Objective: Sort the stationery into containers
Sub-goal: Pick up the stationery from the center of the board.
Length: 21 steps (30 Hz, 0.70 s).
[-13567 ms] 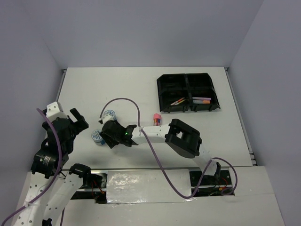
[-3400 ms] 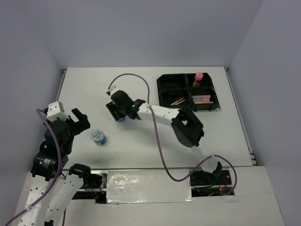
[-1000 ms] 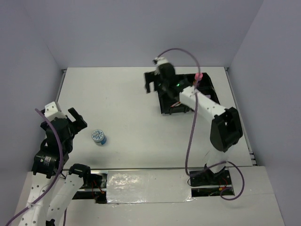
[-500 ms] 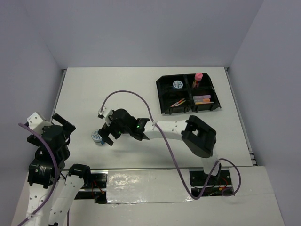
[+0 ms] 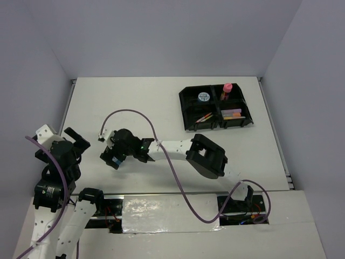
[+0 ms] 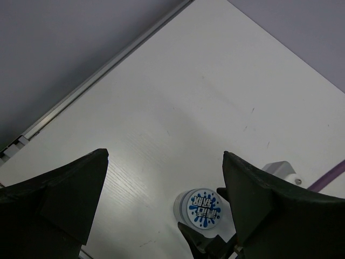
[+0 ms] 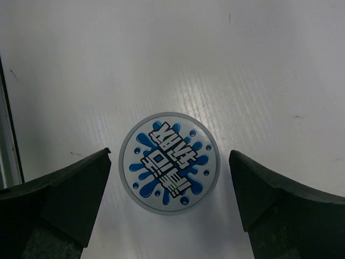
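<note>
between spread right fingers (image 7: 54,199), tape roll (image 7: 170,163)

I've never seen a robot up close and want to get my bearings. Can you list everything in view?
table: 1, white, under everything
tray: 1, black, four compartments, far right of table
loose tape roll: 1, blue and white, on table, near left
second tape roll: 1, blue and white, tray's far-left compartment
glue stick: 1, pink cap, far-right compartment
pens: count unclear, orange and yellow, near-left compartment
markers: count unclear, near-right compartment
left fingers: black, open, above table's near left
right fingers: black, open, either side of loose tape roll
</note>
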{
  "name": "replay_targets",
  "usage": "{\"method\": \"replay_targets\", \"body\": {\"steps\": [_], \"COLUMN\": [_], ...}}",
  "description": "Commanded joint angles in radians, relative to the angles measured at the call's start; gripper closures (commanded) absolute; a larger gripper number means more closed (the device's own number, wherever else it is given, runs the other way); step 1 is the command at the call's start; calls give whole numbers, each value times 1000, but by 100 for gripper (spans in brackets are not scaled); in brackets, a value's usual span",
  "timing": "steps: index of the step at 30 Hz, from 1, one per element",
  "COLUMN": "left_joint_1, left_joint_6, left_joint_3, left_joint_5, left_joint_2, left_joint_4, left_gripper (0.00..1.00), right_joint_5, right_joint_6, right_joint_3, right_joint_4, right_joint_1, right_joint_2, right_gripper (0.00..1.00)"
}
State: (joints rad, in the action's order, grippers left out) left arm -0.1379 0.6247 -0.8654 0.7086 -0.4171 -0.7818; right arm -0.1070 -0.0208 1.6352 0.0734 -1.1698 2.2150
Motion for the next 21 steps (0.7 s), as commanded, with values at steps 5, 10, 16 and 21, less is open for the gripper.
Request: {"method": "replay_targets", "body": {"steps": [5,10,16,21], "left_joint_1": [6,4,6,49], "left_joint_6": [-37,-59,-138,-184], "left_joint_3": [3,6,-1,-10], "left_joint_5": [-27,-57,-208,-316], "left_joint_2": [-3,-11,-77,-169], "left_joint_4": [55,75,150,219], "left_gripper": [1,1,1,1], "right_joint_5": [55,69,280,403], "right_joint_6": [-8,4,18,77], "right_joint_3": [40,-73,-293,-304], "right_joint_4": [9,130,292,139], "right_joint_1": [-16,-16,41,241], "right_joint_2": [60,-27,-291,-448], "right_gripper": [37,74,100,100]}}
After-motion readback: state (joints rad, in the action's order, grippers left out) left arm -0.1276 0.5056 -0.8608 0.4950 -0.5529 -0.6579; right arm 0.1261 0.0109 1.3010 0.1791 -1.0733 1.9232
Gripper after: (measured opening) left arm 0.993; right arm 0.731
